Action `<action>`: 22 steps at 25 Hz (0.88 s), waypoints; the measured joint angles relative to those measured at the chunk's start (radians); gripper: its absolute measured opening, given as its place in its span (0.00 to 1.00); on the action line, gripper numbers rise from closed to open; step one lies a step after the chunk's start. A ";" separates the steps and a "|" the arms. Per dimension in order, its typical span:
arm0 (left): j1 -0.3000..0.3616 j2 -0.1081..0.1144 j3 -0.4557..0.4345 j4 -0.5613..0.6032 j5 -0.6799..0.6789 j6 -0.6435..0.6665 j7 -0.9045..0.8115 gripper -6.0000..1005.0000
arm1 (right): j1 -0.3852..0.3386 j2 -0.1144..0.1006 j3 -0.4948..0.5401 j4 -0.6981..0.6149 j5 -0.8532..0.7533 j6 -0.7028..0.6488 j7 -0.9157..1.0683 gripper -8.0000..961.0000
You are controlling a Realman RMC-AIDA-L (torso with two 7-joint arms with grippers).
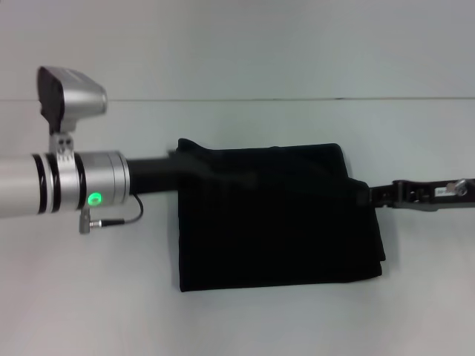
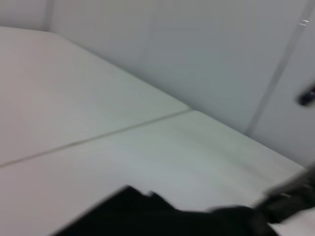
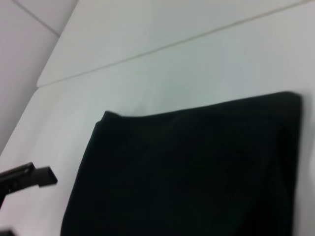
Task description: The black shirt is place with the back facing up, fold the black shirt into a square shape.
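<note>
Black shirt (image 1: 278,219) lies mid-tabletop (image 1: 237,319), already roughly square. Left hand (image 1: 178,172) over its upper middle, open, clear of the fabric. Right hand (image 1: 365,194) at right edge; opening unclear. Judgement: final tidy; lift away gently, avoid dragging layers, leave edges aligned.

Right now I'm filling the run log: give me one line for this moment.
black shirt: folded, roughly square, on table | left gripper: over shirt's upper middle | right gripper: at right edge
</note>
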 joint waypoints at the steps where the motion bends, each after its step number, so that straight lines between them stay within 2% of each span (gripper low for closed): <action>1: -0.004 0.000 0.000 0.000 -0.011 -0.046 -0.032 0.95 | 0.000 -0.007 0.005 0.000 0.000 -0.002 0.002 0.24; 7: -0.036 0.006 0.012 -0.015 -0.025 -0.350 -0.299 0.95 | 0.016 -0.032 0.020 0.000 0.000 -0.009 0.047 0.37; 10: -0.063 0.025 0.038 -0.063 0.004 -0.453 -0.411 0.95 | 0.027 -0.035 0.016 -0.001 -0.003 -0.009 0.061 0.53; 12: -0.088 0.039 0.047 -0.105 0.045 -0.489 -0.456 0.95 | 0.033 -0.035 0.010 0.000 -0.004 -0.006 0.064 0.63; 14: -0.114 0.048 0.049 -0.144 0.090 -0.509 -0.481 0.95 | 0.036 -0.035 0.007 0.000 -0.004 -0.004 0.065 0.67; 18: -0.134 0.046 0.049 -0.176 0.112 -0.545 -0.489 0.95 | 0.037 -0.035 0.006 0.000 -0.004 0.000 0.063 0.75; 22: -0.149 0.044 0.049 -0.211 0.115 -0.583 -0.491 0.95 | 0.035 -0.035 0.006 0.002 -0.004 0.000 0.058 0.75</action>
